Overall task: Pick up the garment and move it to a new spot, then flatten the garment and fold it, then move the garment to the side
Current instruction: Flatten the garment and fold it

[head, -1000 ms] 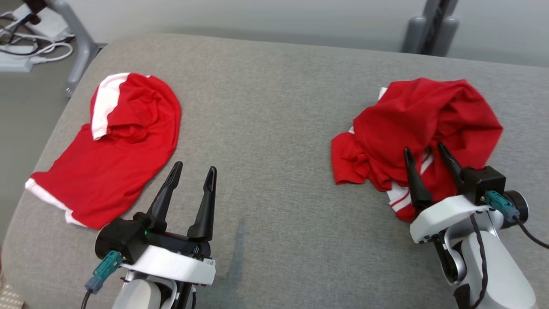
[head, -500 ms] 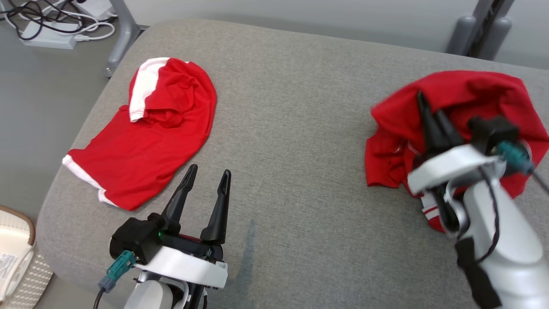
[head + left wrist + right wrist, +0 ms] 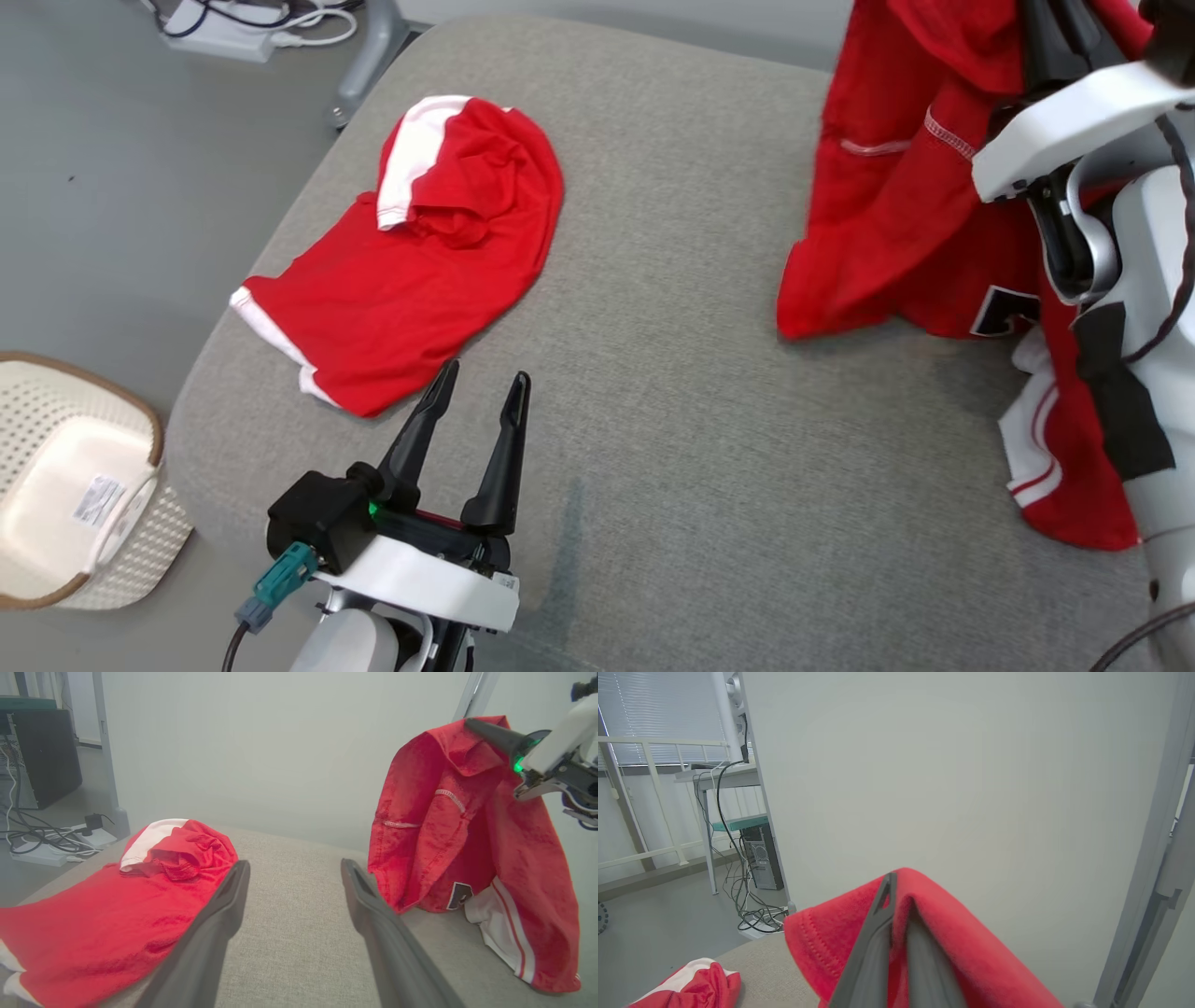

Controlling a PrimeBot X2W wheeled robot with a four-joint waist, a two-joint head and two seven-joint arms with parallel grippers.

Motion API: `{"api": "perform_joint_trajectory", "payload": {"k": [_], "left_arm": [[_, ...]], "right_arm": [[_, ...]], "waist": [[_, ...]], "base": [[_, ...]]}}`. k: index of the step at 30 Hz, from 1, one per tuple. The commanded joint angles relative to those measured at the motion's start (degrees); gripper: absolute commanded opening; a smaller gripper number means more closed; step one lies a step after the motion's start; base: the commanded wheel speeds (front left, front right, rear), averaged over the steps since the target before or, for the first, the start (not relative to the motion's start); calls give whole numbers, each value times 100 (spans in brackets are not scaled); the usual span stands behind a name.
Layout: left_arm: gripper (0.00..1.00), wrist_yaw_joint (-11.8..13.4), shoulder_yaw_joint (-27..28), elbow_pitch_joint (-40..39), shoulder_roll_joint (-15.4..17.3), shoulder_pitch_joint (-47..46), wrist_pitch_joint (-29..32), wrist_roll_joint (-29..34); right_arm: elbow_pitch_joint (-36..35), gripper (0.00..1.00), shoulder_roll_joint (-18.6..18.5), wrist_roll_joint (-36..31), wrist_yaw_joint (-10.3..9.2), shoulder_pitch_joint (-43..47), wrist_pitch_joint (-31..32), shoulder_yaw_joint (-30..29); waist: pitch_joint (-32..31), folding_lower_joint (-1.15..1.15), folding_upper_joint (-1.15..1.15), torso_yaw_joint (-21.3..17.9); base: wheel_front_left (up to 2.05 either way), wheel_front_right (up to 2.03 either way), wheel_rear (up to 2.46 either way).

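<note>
The right gripper (image 3: 899,891) has its two dark fingers pressed together on a fold of the red garment (image 3: 896,215), pinching it up high. From that pinch the cloth hangs down in a long drape; its lower end, with white stripes and a dark patch, touches the grey cushion (image 3: 700,420) at the robot's right. The pale right forearm (image 3: 1148,308) stands in front of part of the drape in the head view.

The left gripper (image 3: 485,373) hovers low over the near edge of the cushion, fingers spread wide and holding nothing. It points at the bare cloth between the two red pieces.

Just ahead and to its left, a second red garment (image 3: 439,252) with white trim lies crumpled on the cushion, well apart from the hanging one.

On the floor off the cushion's left corner sits a white woven basket (image 3: 28,588) with a brown rim. Something pale with a small label lies in it; I cannot tell what it is.

Farther off, a power strip with cables (image 3: 233,19) lies on the floor beside a grey metal leg (image 3: 369,56). The right wrist view shows a computer tower (image 3: 759,863) under a desk.
</note>
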Motion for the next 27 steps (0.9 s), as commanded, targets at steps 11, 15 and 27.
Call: {"api": "perform_joint_trajectory", "payload": {"k": [11,15,27], "left_arm": [[100,90,-108,38,18,-114,-22,-64],[100,55,-44,47,18,-147,-22,27],[100,-24,368,27,20,-104,-22,245]], "right_arm": [[1675,100,6,-43,-4,-461,547,833],[1907,100,88,222,-4,-389,578,1093],[1136,100,22,1284,-4,144,2,1813]], "waist": [[182,0,0,71],[86,0,0,-180],[-352,0,0,-1348]], "base": [[0,0,0],[0,0,0],[0,0,0]]}}
